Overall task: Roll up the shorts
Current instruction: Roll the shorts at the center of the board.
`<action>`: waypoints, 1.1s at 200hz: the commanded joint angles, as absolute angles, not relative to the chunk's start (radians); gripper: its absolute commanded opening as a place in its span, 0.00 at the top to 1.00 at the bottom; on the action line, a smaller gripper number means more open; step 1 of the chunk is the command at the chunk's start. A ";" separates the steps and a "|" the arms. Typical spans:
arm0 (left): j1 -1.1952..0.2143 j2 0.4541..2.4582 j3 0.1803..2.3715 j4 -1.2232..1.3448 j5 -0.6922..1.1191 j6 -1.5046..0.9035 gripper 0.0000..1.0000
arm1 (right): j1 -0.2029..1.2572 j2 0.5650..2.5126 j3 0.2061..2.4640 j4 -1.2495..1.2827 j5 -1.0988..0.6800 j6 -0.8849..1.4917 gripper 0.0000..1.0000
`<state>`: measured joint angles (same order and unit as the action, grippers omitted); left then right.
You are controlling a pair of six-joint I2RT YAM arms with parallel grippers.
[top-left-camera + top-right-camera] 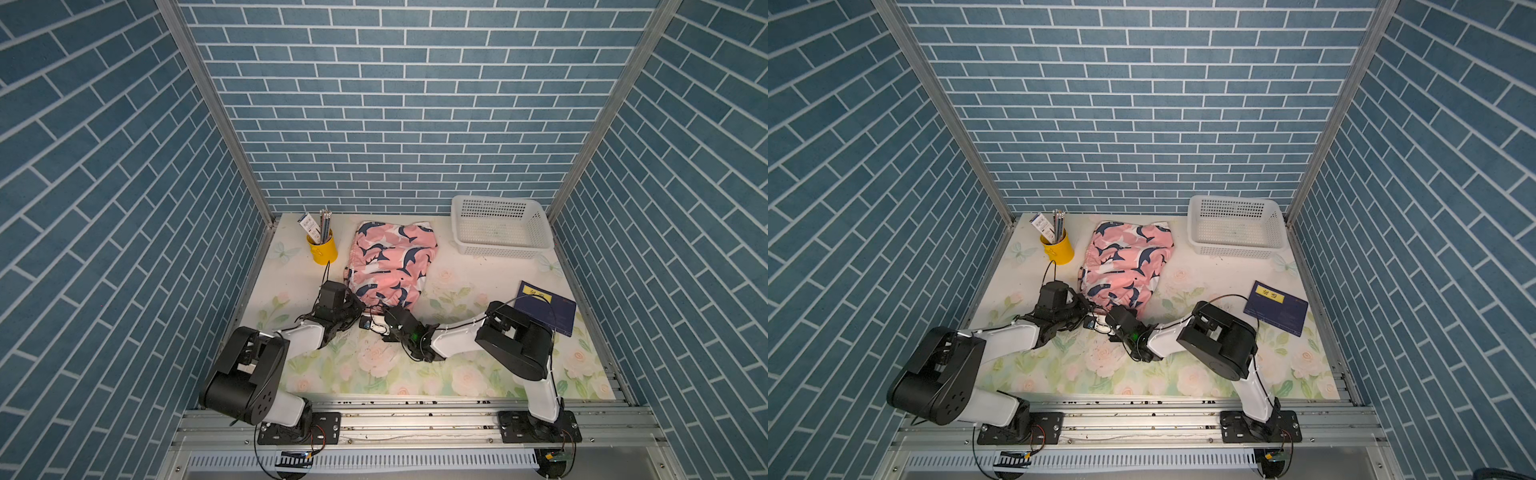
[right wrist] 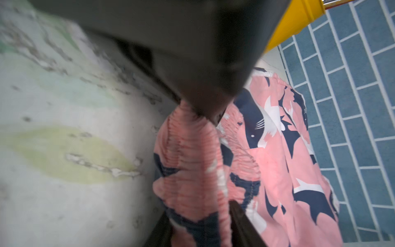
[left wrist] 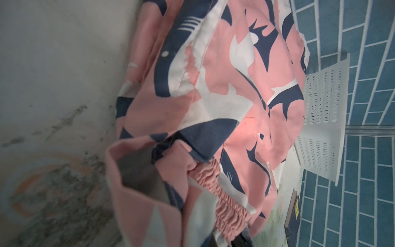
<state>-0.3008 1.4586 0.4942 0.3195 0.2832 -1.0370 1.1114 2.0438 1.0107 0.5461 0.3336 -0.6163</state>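
The pink shorts [image 1: 390,262] with navy-and-white sharks lie lengthwise on the flowered table top, legs toward the back wall and gathered waistband toward me. Both grippers meet at that near waistband edge. My left gripper [image 1: 356,308] is shut on bunched fabric at the waistband's left end; in the left wrist view the shorts [image 3: 224,96] cover its fingers. My right gripper [image 1: 385,312] is closing on the ruched waistband [image 2: 192,162] between its two dark fingers [image 2: 240,222], which do not yet grip the fabric. The left gripper's black body [image 2: 192,53] looms close above.
A yellow cup [image 1: 322,249] with pencils stands left of the shorts near the back. A white mesh basket [image 1: 500,226] sits at the back right. A dark blue book [image 1: 545,308] lies by the right arm's elbow. Blue brick walls close in three sides.
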 commanded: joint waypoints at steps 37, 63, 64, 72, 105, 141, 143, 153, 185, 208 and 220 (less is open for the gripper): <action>-0.282 1.429 0.508 0.297 0.309 -1.018 0.81 | 1.057 2.033 1.099 0.278 0.146 -0.483 1.00; -0.280 1.366 0.508 0.282 0.256 -1.001 0.39 | 1.028 2.019 1.145 0.122 -0.032 -0.389 1.00; -0.280 1.362 0.508 0.281 0.253 -1.001 0.39 | 1.025 2.018 1.148 0.113 -0.044 -0.380 1.00; -0.278 1.332 0.506 0.268 0.227 -0.991 0.33 | 1.018 2.013 1.155 0.085 -0.089 -0.354 1.00; -0.276 1.166 0.505 0.164 0.098 -0.948 0.26 | 0.987 2.011 1.212 -0.028 -0.307 -0.243 1.00; -0.278 1.007 0.434 0.084 0.050 -0.931 0.26 | 0.946 2.057 1.318 -0.146 -0.531 -0.098 1.00; -0.278 1.000 0.429 0.083 0.049 -0.931 0.26 | 0.942 2.061 1.324 -0.148 -0.545 -0.087 1.00; -0.279 0.970 0.395 0.080 0.056 -0.935 0.26 | 0.923 2.082 1.351 -0.163 -0.619 -0.035 1.00; -0.307 0.916 0.303 0.085 0.055 -0.961 0.25 | 0.876 2.131 1.407 -0.164 -0.768 0.104 1.00; -0.341 0.922 0.261 0.146 0.045 -0.974 0.23 | 0.845 2.172 1.441 -0.161 -0.847 0.160 1.00; -0.358 0.936 0.244 0.203 0.031 -0.980 0.22 | 0.835 2.187 1.441 -0.133 -0.899 0.199 1.00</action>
<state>-0.3267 0.9268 0.2695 0.1226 0.0643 -0.9699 0.8562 2.1445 1.4147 -0.1219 -0.7300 0.0673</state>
